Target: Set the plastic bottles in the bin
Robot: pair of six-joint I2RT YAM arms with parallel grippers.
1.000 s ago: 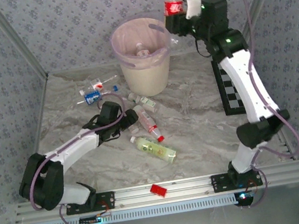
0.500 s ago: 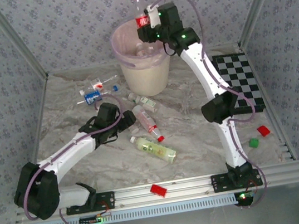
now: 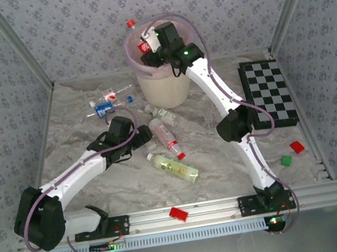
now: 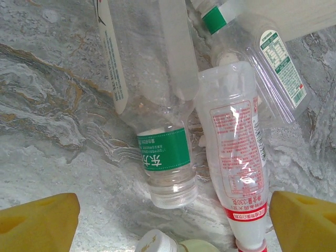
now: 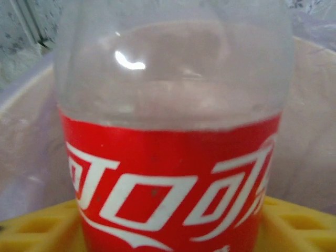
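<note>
Cream-white bin (image 3: 164,91) with pink liner (image 3: 157,59) at the far middle of the marble table (image 3: 217,172), seen from above. Over its rim, right gripper (image 3: 147,49) with a red-labelled cola bottle (image 3: 141,43) between the fingers, red cap up and tilted left; pinching or slack, cannot tell. Low over loose plastic bottles (image 3: 165,135) on the near side of the bin, left gripper (image 3: 147,137).

Left wrist: yellow fingertips (image 4: 39,223) spread wide above a green-labelled bottle (image 4: 165,160) and a red-printed bottle (image 4: 236,152), lying side by side and touching.

Right wrist: cola label close up, flanked low by yellow fingers (image 5: 37,228), pink liner behind.
</note>
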